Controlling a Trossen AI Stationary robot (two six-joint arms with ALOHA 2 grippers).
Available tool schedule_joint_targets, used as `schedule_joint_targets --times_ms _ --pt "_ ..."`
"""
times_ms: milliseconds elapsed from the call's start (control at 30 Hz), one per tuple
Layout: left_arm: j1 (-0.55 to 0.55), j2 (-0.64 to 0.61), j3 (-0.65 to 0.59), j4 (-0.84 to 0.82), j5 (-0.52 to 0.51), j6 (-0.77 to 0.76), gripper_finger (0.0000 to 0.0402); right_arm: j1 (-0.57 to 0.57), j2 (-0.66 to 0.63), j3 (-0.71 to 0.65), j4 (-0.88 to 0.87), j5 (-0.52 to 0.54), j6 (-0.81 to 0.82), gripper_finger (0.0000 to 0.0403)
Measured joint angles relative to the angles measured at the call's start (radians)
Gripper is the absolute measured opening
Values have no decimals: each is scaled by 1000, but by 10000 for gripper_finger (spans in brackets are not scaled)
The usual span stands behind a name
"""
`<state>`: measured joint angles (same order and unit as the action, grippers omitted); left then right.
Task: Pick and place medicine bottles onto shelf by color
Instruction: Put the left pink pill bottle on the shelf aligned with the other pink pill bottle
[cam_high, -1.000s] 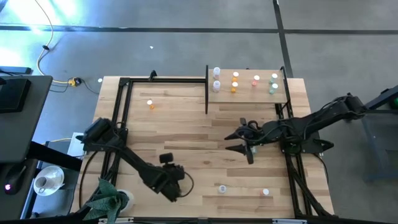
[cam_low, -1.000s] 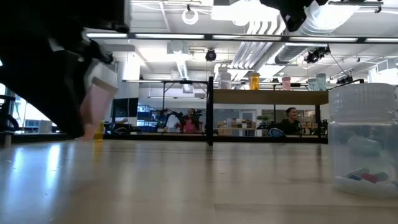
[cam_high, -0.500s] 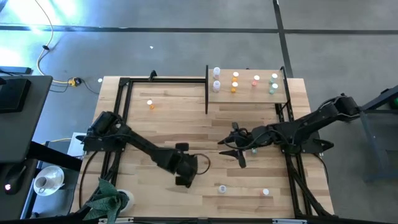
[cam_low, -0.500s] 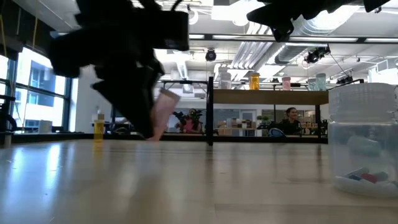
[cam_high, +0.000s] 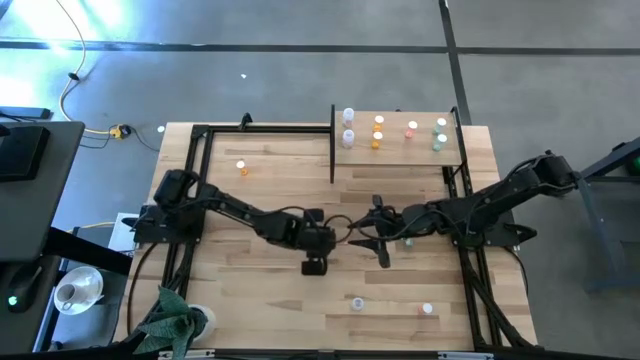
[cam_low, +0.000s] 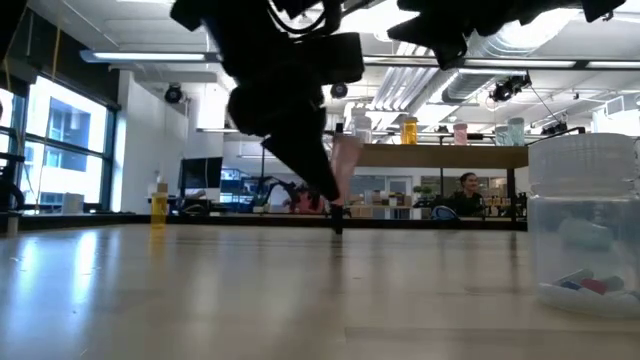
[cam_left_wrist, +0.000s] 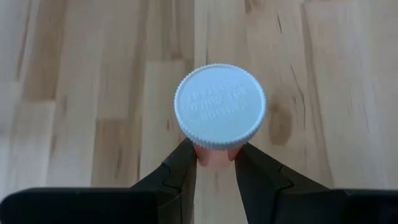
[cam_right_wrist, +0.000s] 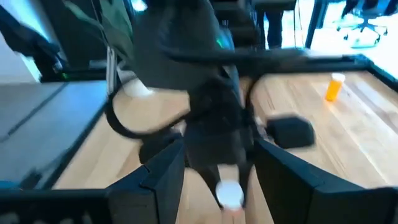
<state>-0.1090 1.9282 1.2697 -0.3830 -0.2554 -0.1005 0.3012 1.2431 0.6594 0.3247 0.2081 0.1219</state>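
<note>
Bottle (cam_left_wrist: 219, 115), pink, white-capped: held above the surface (cam_high: 270, 190) mid-table, body pinched below the cap by the left gripper (cam_left_wrist: 215, 163) | handling: judged light, rigid, smooth-walled, likely slippery; hold best kept on the body | right gripper (cam_high: 381, 243): fingers spread, empty, just beside | shelf (cam_high: 395, 152): well apart.

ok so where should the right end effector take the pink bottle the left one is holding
On the pink bottle, take the white cap. The left end effector pinches the short body just under it, leaving only the cap free. The right end effector is open beside it, so closing across the ribbed rim from the cap end looks best.
</note>
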Motion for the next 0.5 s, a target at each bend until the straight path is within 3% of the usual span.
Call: schedule_joint_targets --times_ms 267,500 --pt "43 -3 0 38 39 26 87 16 -3 0 84 24 -123 181" --pt "37 -91 0 14 34 34 87 68 -3 0 90 80 -193 181"
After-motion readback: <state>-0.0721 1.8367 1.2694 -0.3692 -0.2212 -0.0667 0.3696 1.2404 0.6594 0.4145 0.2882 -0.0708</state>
